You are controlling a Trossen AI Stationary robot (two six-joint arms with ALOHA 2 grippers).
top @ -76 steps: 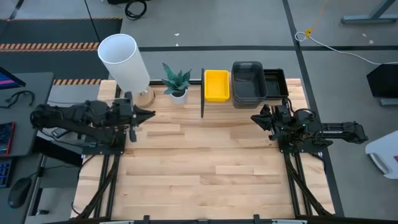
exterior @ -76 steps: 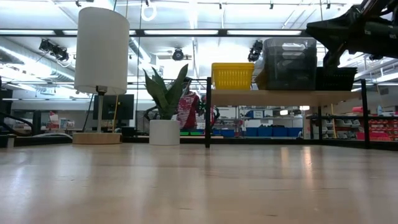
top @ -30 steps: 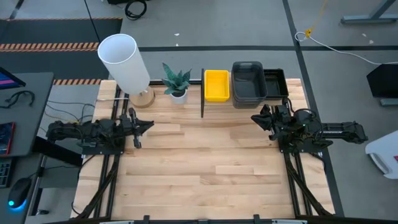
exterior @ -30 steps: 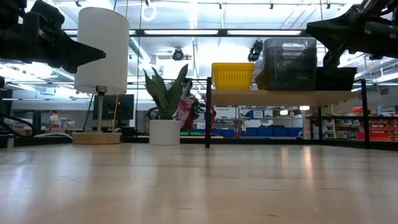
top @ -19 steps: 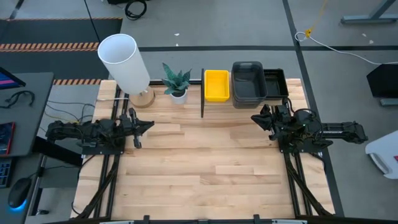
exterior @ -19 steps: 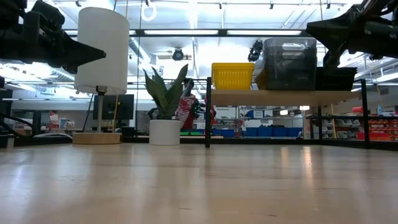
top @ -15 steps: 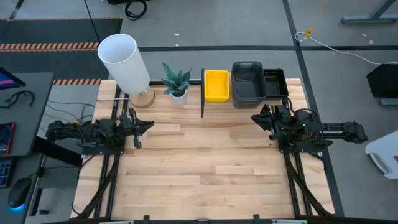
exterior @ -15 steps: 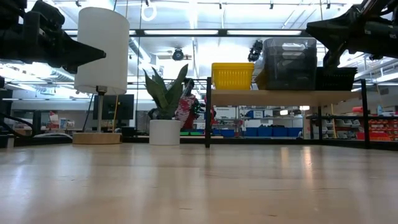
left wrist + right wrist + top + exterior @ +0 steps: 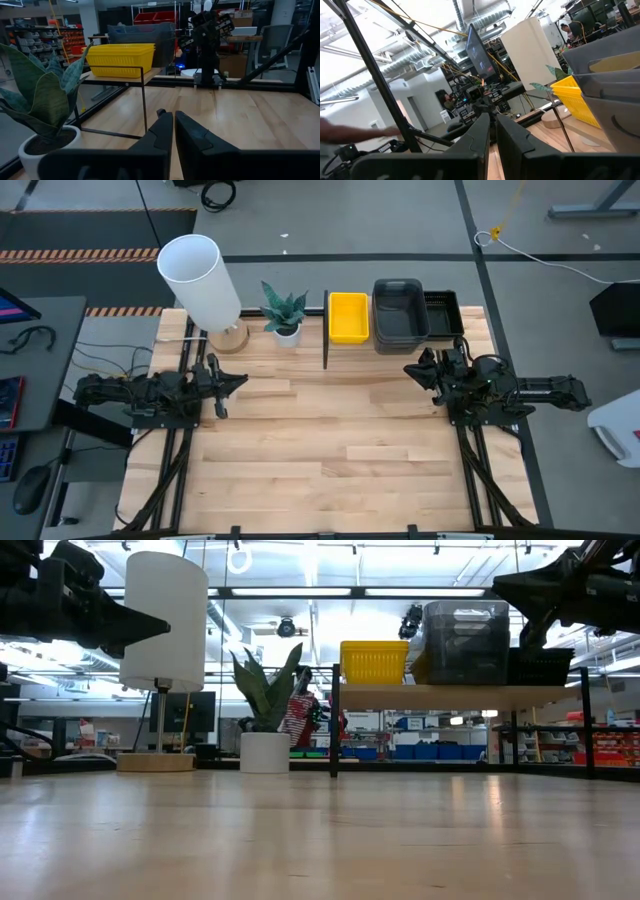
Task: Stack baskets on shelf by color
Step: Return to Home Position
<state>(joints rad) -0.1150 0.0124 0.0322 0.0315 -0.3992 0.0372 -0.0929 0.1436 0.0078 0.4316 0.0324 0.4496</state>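
Hovering at opposite surface (image 9: 330, 450) edges, your left tool (image 9: 241, 381) and right tool (image 9: 409, 370) are pressed together (empty); baskets (image 9: 399, 312) sit on the shelf (image 9: 450, 696).

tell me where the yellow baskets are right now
In the high view the yellow baskets sit at the left end of the shelf, between the potted plant and the grey baskets.

Shelf (image 9: 450, 696) stood at far edge of table (image 9: 320, 840), yellow baskets (image 9: 375, 662) on its left end, taller grey baskets (image 9: 465, 642) beside them, black baskets (image 9: 540, 666) at right, potted plant (image 9: 266, 710) and white lamp (image 9: 163, 622) left of it, left gripper (image 9: 158, 628) and right gripper (image 9: 500, 585) hung overhead.
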